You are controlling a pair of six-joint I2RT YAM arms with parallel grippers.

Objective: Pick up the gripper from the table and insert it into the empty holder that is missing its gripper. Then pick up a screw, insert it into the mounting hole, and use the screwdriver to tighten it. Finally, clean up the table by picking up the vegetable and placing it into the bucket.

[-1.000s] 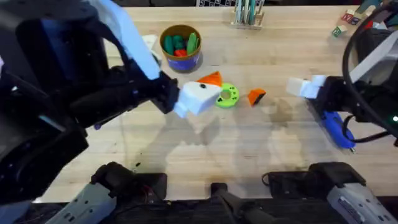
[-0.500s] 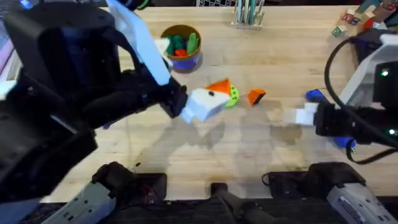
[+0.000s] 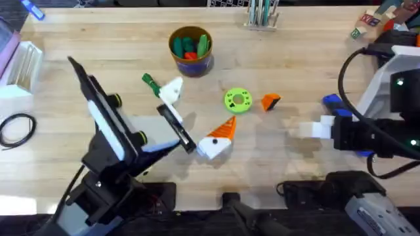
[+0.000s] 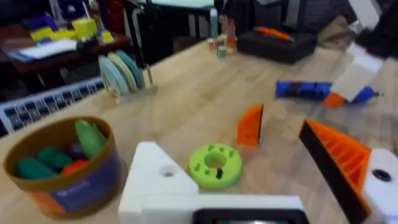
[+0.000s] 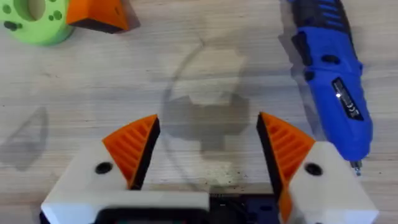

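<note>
Pale wood tabletop: small orange plastic wedge gripper lies unpicked, bare white holder empty on spread left gripper, right gripper spread, empty; every step remains.

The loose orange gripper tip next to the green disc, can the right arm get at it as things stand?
Probably yes. The orange gripper tip lies in the open beside the green disc, and the right gripper is open with only bare table between them.
</note>
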